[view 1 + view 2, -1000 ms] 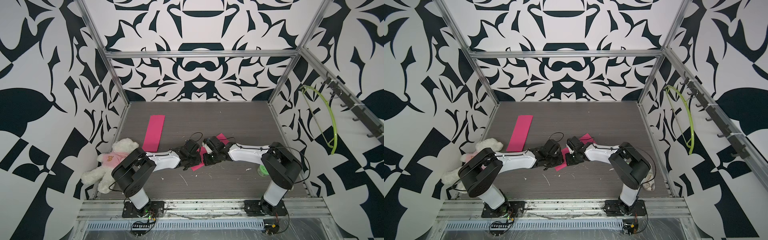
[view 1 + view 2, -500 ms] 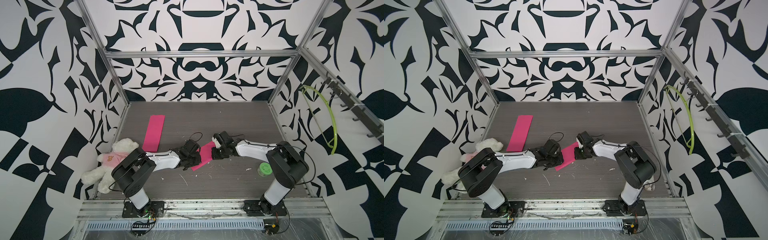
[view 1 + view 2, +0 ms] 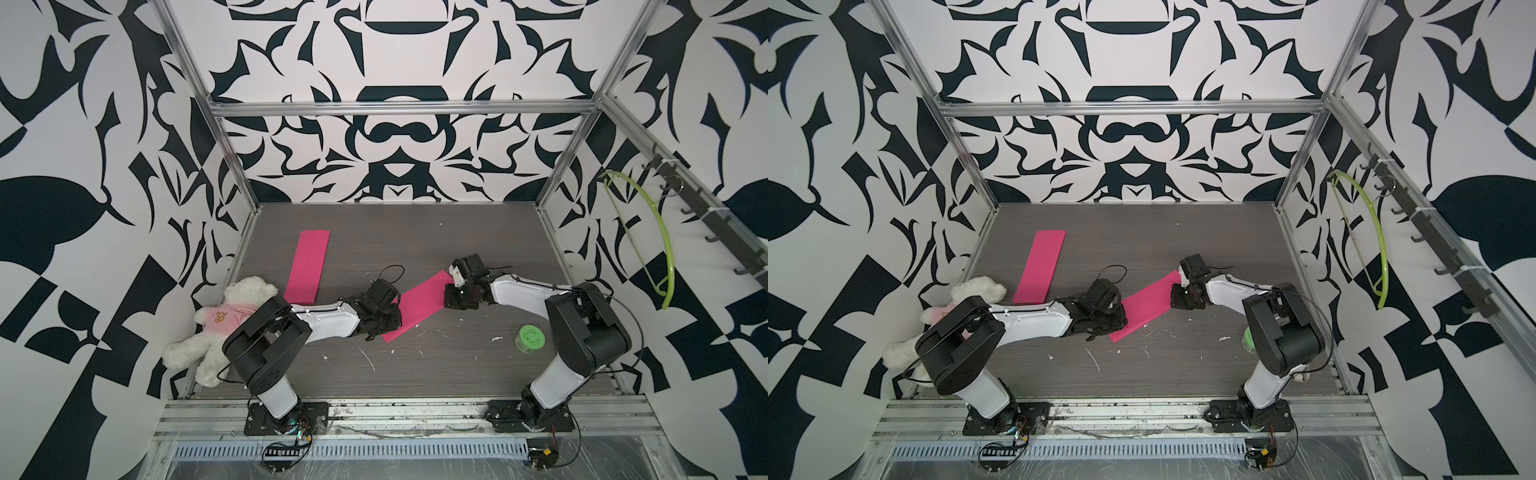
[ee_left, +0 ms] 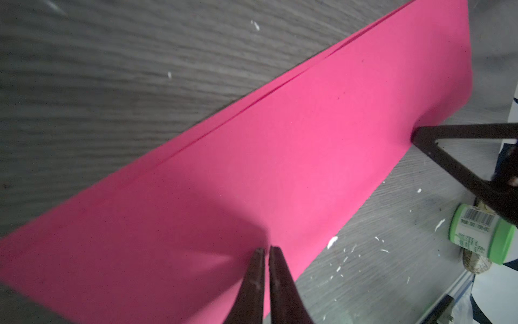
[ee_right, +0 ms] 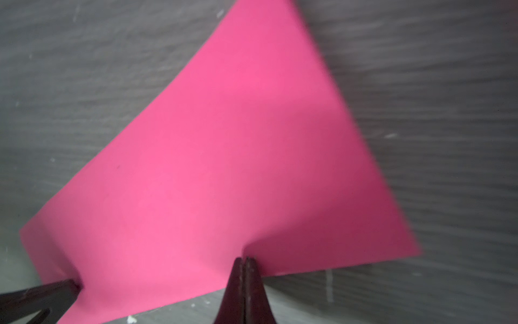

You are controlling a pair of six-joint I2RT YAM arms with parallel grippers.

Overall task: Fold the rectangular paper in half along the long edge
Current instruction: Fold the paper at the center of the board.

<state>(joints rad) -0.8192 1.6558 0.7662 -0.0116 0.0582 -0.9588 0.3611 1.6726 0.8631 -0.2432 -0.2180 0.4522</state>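
A folded pink paper (image 3: 417, 302) lies slantwise mid-bench (image 3: 436, 374). The left arm (image 3: 324, 322) stretches low and nearly flat from the front, and the left hand (image 4: 265, 249) has its fingers together, tips resting on the paper's near end. The right arm (image 3: 519, 293) bends at a raised elbow, and the right hand (image 5: 244, 259), also closed, points down onto the paper's far end.

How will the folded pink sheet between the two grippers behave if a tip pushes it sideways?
Probably floppy: the folded pink sheet puckers where the right gripper presses it. Thin and likely light, it may slide on the table. Its layers might spring apart: a gap shows along one long edge.
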